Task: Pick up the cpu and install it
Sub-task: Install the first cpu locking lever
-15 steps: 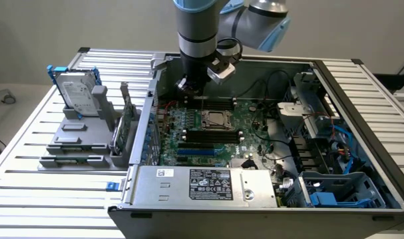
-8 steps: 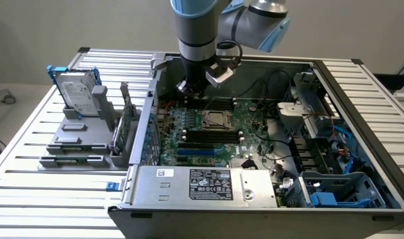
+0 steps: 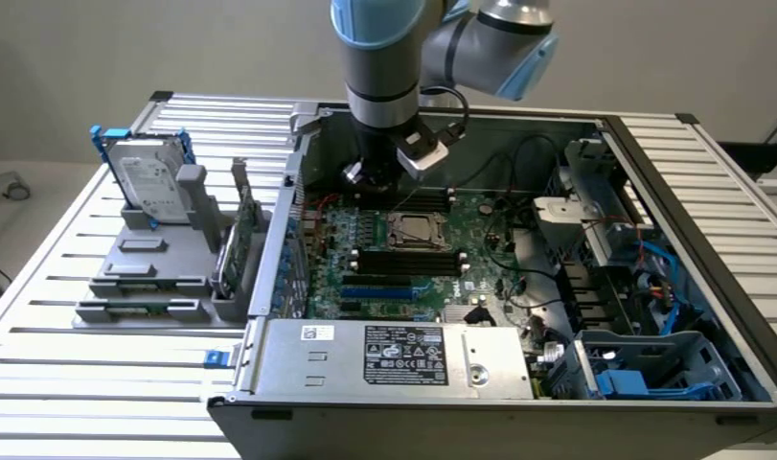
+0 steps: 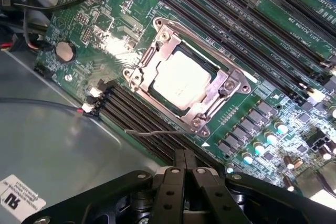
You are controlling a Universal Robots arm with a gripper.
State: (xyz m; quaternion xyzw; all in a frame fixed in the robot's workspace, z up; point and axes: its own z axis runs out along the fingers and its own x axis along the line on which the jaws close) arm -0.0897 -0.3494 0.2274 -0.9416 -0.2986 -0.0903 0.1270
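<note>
Looking down, you see the gripper [image 4: 185,155], jaws closed on nothing, near the socket [image 4: 223,88], cpu [image 4: 176,81] seated inside.

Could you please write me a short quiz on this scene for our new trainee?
1. True or false: the cpu lies in the socket.
2. Multiple choice: the gripper is A) shut, holding nothing; B) shut on a memory stick; C) wide open.
3. Fill in: the hard drive stands ___ the computer case, on the exterior view's left.
Key: 1 true; 2 A; 3 outside.
</note>
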